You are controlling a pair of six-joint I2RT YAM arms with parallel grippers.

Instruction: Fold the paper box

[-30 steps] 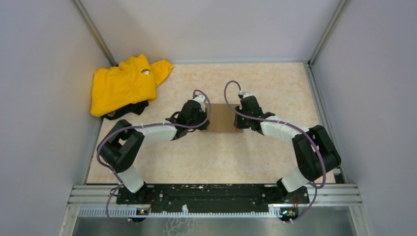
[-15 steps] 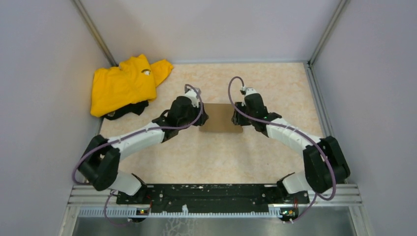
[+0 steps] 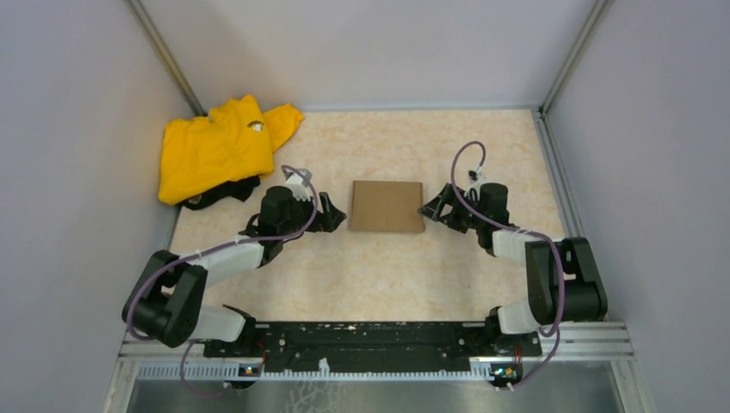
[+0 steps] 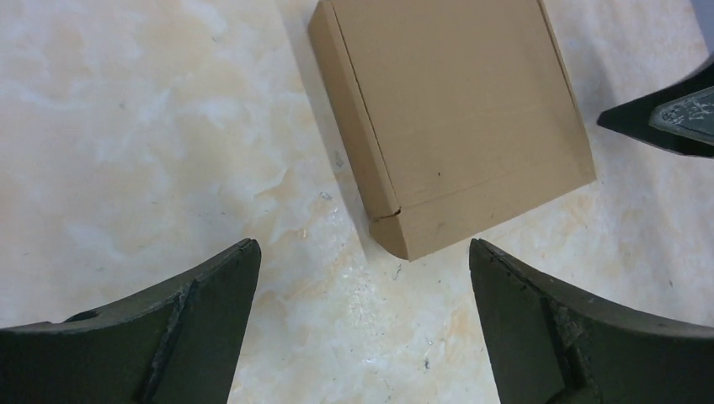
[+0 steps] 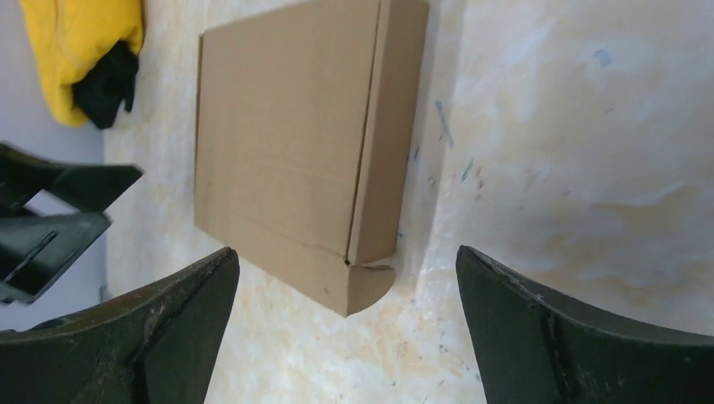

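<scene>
Both left gripper (image 4: 362, 251) and right gripper (image 5: 346, 252) retreated from the box (image 3: 386, 206).

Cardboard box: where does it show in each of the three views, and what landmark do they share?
Top external: the box lies closed in the middle of the table.
Left wrist: the box is at the top, right of centre.
Right wrist: the box is at upper left of centre.
Shared landmark: the marbled beige tabletop under it.

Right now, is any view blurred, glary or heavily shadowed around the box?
Top external: even light, no glare, box sharp. Left wrist: box crisp, soft shadow along its left side in frame; the fingers at the bottom edge are dark. Right wrist: likewise crisp, soft shadow on the box's right side.
</scene>
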